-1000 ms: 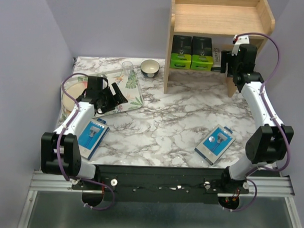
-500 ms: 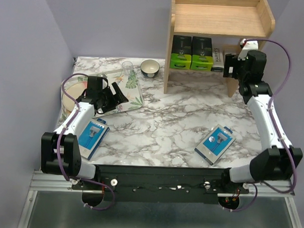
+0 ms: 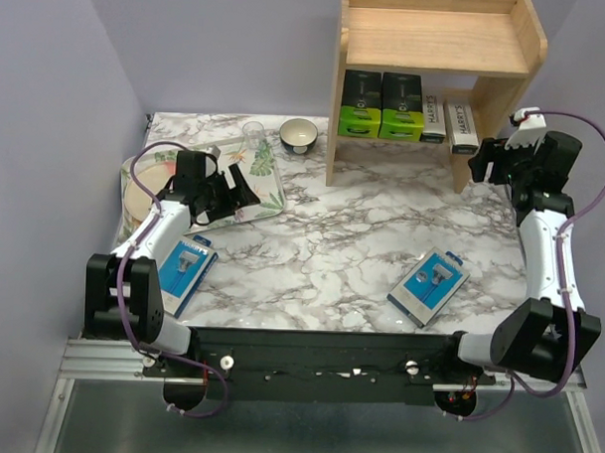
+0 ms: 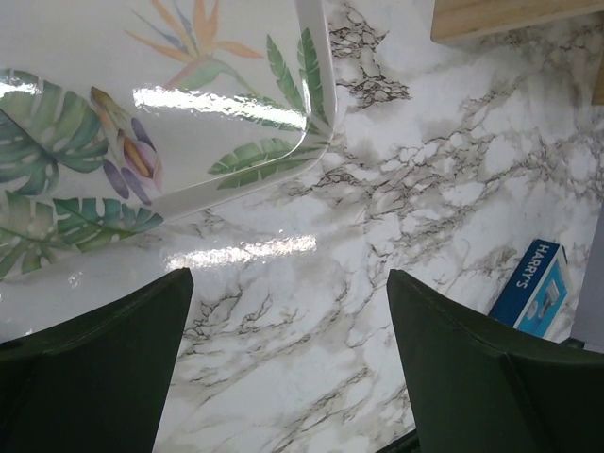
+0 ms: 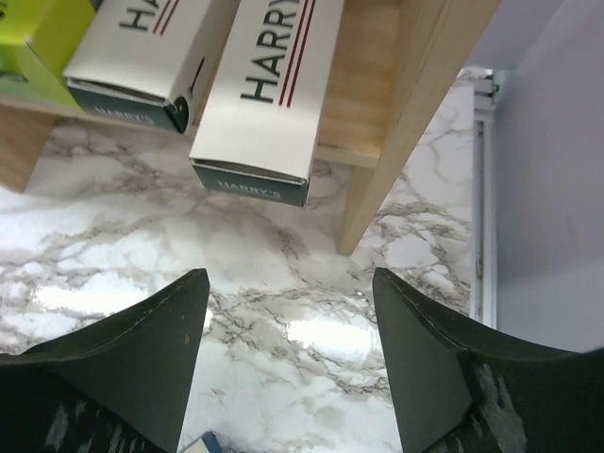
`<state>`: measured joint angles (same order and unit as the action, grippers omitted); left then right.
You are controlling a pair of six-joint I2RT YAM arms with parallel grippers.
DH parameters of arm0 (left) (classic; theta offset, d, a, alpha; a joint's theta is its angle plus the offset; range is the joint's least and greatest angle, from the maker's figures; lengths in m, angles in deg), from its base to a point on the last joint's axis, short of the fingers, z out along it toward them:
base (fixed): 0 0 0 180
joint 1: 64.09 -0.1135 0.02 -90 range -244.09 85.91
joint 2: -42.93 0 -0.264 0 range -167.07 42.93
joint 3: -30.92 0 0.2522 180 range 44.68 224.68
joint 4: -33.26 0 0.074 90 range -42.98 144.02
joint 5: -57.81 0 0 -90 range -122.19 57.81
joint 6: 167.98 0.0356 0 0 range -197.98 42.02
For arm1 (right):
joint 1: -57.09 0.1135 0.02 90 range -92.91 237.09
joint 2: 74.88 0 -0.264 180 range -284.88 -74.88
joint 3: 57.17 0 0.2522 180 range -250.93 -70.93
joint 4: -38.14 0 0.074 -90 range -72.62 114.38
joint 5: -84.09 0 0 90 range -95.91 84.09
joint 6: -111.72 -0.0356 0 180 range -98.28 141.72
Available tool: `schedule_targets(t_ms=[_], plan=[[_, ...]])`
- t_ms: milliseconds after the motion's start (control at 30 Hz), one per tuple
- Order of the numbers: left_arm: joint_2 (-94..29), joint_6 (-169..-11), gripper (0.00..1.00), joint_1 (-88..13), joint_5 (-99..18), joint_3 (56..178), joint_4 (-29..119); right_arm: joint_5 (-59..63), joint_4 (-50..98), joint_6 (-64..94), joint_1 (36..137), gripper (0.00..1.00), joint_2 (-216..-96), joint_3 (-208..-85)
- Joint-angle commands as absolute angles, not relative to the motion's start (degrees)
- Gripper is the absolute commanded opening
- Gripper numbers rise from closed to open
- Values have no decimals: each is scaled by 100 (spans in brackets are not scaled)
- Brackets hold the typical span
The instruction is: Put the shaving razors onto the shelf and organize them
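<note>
left tool point(image 4: 291, 321) hangs with jaws apart, empty, over the floral tray's point(image 4: 189, 113) corner. one blue razor pack point(image 3: 187, 265) lies on the bench point(image 3: 323, 217) just beside that arm, another point(image 3: 429, 287) right of centre. we'd grip each across its narrow width and keep it flat. on the shelf's point(image 3: 438, 37) lower tier sit two black-and-lime boxes point(image 3: 360, 104), then two white harry's boxes point(image 3: 432, 119), the outer one poking past the front edge. right tool point(image 5: 288, 283) gapes, empty, before it.
</note>
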<state>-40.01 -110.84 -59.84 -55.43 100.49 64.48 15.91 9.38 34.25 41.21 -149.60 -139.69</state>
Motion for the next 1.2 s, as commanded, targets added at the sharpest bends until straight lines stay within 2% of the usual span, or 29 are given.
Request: schedule_targets(t_ms=[0,600,967,1167], plan=[[-4171,-10672,93,-5987,-5899,10163,6205,2880,1181,3999,3855,78,-15257,-14107],[-4365,-9828,94,-5988,-5539,10155,6723,3346,2104,4290,3793,67,-16127,-14362],[-4522,-9722,95,-5979,-5425,10199,6759,3452,2359,4009,3802,55,-16619,-14731],[-4523,-9714,95,-5987,-5416,10155,6750,3469,2614,3868,3828,55,-16804,-14801]])
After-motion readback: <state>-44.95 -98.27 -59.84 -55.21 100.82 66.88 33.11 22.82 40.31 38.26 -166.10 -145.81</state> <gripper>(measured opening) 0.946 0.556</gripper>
